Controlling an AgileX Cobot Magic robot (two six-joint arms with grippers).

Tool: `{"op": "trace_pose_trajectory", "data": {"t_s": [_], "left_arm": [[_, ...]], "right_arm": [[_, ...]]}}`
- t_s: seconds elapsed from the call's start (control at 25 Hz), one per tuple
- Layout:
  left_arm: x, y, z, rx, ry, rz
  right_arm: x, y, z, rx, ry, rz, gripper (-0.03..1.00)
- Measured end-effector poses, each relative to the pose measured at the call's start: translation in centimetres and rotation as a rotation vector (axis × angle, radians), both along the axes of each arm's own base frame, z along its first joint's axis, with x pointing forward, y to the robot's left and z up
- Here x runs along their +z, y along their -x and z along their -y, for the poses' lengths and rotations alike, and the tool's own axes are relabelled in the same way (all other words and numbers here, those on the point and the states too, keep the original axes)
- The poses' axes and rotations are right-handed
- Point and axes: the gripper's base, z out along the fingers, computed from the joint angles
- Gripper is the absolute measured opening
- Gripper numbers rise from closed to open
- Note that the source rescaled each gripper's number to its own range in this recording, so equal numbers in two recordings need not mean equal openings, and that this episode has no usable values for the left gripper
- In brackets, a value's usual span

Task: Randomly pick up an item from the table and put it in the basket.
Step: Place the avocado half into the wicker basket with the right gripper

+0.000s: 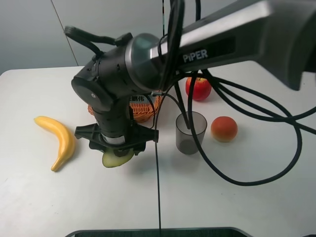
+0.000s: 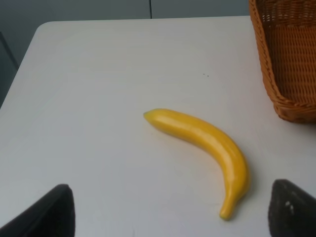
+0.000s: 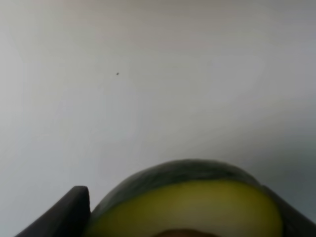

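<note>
Pick: looks made. Grips avocado (image 1: 117,159) in right jaws, closed snug on both flanks, low over worktop (image 1: 74,207); cannot tell whether lifted clear. Sits at 6 o'clock of basket (image 1: 145,112), near it, not yet inside. Shows left jaws spread wide, empty, facing banana (image 2: 207,138), at 9 o'clock of avocado. Leaves, by judgement: lift, carry toward 12 o'clock, release over basket.

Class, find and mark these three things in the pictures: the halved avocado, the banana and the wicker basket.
halved avocado (image 3: 182,205), right wrist view, on its pale flesh.
banana (image 2: 205,138), left wrist view, midway along its body.
basket (image 2: 291,54), left wrist view, on its woven inner wall.
</note>
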Motion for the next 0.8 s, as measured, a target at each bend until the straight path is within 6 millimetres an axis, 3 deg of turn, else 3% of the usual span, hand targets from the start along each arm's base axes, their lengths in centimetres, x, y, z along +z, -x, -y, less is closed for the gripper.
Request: {"op": "trace_pose_trajectory", "data": {"t_s": [0.4, 0.6, 0.8], "left_arm": [[0.0, 0.0, 0.0, 0.0, 0.0, 0.0], [0.0, 0.0, 0.0, 0.0, 0.0, 0.0], [0.0, 0.0, 0.0, 0.0, 0.0, 0.0]], "right_arm": [[5.8, 0.1, 1.2, 0.387, 0.034, 0.062, 0.0], [8.3, -2.1, 1.5, 0.431, 0.058, 0.14, 0.0], [10.9, -5.7, 2.3, 0.417, 0.059, 0.282, 0.0]]}}
